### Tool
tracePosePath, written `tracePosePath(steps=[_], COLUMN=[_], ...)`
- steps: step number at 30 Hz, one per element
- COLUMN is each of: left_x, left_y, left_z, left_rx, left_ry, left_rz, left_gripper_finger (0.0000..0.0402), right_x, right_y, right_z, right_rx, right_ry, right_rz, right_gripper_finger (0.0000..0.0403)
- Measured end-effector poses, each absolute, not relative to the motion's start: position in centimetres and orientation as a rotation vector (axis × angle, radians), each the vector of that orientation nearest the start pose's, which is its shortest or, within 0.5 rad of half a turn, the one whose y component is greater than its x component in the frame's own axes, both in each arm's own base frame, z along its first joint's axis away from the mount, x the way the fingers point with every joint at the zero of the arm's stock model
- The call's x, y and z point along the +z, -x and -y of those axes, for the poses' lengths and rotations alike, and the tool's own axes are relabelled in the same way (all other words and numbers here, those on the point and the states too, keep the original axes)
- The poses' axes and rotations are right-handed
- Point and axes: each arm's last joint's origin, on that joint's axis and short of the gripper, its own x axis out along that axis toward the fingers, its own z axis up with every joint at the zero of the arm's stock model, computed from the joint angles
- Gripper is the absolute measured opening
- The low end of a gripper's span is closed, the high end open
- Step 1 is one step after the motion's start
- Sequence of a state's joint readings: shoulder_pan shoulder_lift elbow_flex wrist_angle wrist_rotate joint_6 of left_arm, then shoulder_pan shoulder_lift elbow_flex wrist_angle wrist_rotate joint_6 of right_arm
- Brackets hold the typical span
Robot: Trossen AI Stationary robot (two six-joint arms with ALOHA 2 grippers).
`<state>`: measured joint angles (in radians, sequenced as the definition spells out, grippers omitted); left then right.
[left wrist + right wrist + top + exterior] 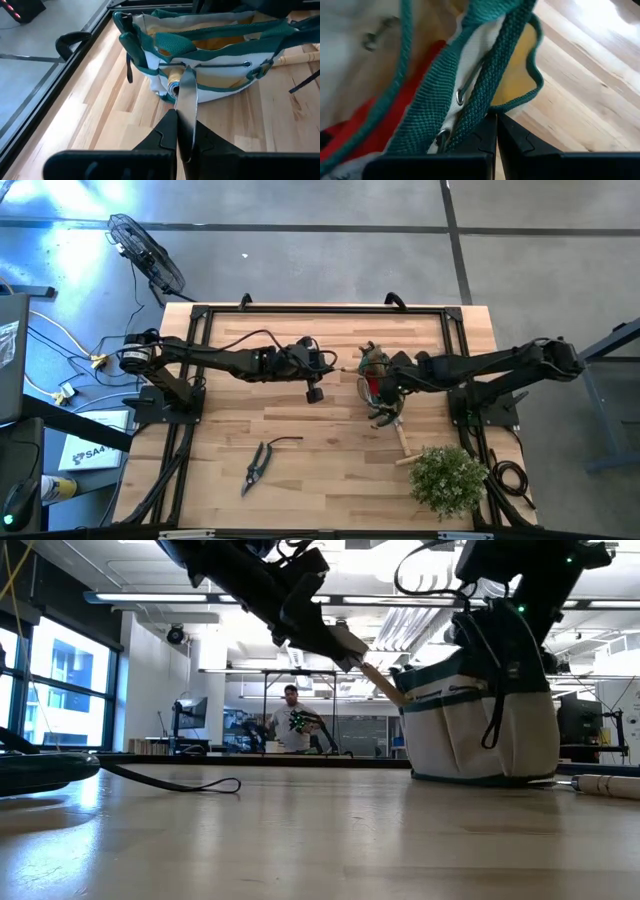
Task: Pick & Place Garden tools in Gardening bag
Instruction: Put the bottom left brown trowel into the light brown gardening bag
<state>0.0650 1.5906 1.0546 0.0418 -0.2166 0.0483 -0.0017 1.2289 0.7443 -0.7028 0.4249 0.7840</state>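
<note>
The left gripper (179, 131) pinches a trowel (186, 95) at the bag (374, 372), centre frame; the right gripper (492, 125) clamps its rim; shears (257, 466) wait lower left.

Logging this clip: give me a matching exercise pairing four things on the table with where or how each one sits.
Things:
1. trowel
2. pruning shears
3. gardening bag
4. green plant

Places or states:
A. lying loose on the wood, near the front edge
B. standing at the table's front right corner
C. blade held in the left gripper, handle end at the bag's side
D. rim held by the right gripper

Pairs: 1-C, 2-A, 3-D, 4-B
</note>
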Motion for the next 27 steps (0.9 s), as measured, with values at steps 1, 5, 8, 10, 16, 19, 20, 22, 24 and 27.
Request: tracePosePath(steps=[1, 5, 8, 10, 16, 19, 20, 22, 24, 27], left_x=[24.8, 24.8, 24.8, 25.1, 26.9, 27.7, 27.9, 27.9, 27.8, 28.2], left_y=[-35.0, -35.0, -35.0, -35.0, -35.3, -35.5, -35.5, -35.5, -35.8, -35.9], left_z=[-2.9, -2.9, -2.9, -2.9, -2.6, -2.6, -2.7, -2.7, -2.7, -2.7], left_rx=[0.263, 0.262, 0.256, 0.25, 0.246, 0.249, 0.25, 0.248, 0.242, 0.237], left_ry=[-0.084, -0.084, -0.083, -0.083, -0.089, -0.097, -0.098, -0.108, -0.126, -0.14], left_rz=[-0.502, -0.508, -0.509, -0.531, -0.564, -0.568, -0.571, -0.578, -0.588, -0.624], left_gripper_finger=[0.0, 0.0, 0.0, 0.0, 0.0, 0.0, 0.0, 0.0, 0.0, 0.0], right_x=[20.4, 20.6, 20.6, 20.6, 20.3, 20.2, 20.2, 20.2, 20.2, 20.2], right_y=[-21.3, -21.6, -21.7, -21.7, -21.0, -20.6, -20.4, -20.4, -20.4, -20.4], right_z=[1.2, 1.2, 1.4, 1.6, 1.9, 1.9, 1.9, 1.9, 1.9, 1.9], right_rx=[-0.782, -0.752, -0.752, -0.752, -0.799, -0.848, -0.856, -0.859, -0.856, -0.851], right_ry=[-0.433, -0.421, -0.425, -0.429, -0.419, -0.418, -0.416, -0.414, -0.416, -0.42], right_rz=[-0.934, -0.91, -0.907, -0.911, -0.966, -0.991, -1.0, -1.005, -1.005, -1.006], right_gripper_finger=[0.0003, 0.0003, 0.0003, 0.0003, 0.0003, 0.0003, 0.0003, 0.0003, 0.0003, 0.0003])
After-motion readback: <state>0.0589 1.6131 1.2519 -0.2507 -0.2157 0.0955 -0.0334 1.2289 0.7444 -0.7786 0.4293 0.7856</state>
